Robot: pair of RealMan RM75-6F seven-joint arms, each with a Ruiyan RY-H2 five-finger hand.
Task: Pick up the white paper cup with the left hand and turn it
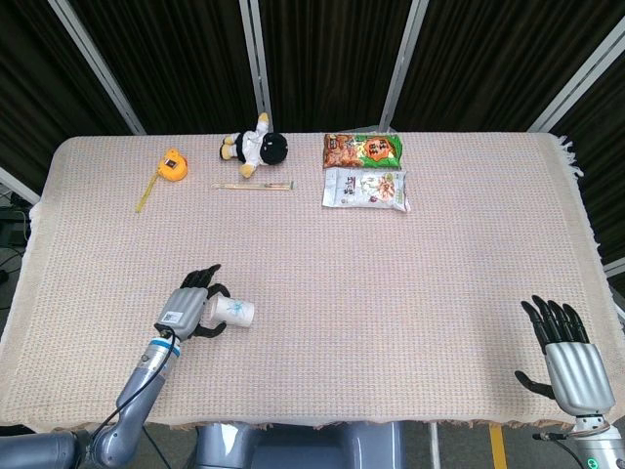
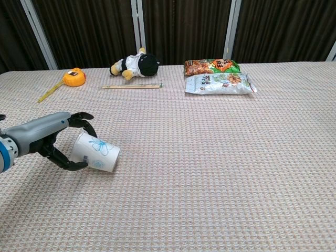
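The white paper cup (image 1: 234,312) (image 2: 98,152), printed with a blue flower, lies on its side on the woven cloth near the front left. Its base points right and its mouth faces my left hand (image 1: 187,311) (image 2: 58,139). That hand's fingers curl over and under the rim end of the cup and hold it. My right hand (image 1: 566,357) hovers at the front right corner in the head view, fingers spread and holding nothing. The chest view does not show it.
At the back lie a plush toy (image 1: 256,145) (image 2: 134,64), an orange tape measure (image 1: 172,163) (image 2: 73,77), a pair of chopsticks (image 1: 254,186) (image 2: 131,86) and two snack bags (image 1: 361,149) (image 1: 364,188).
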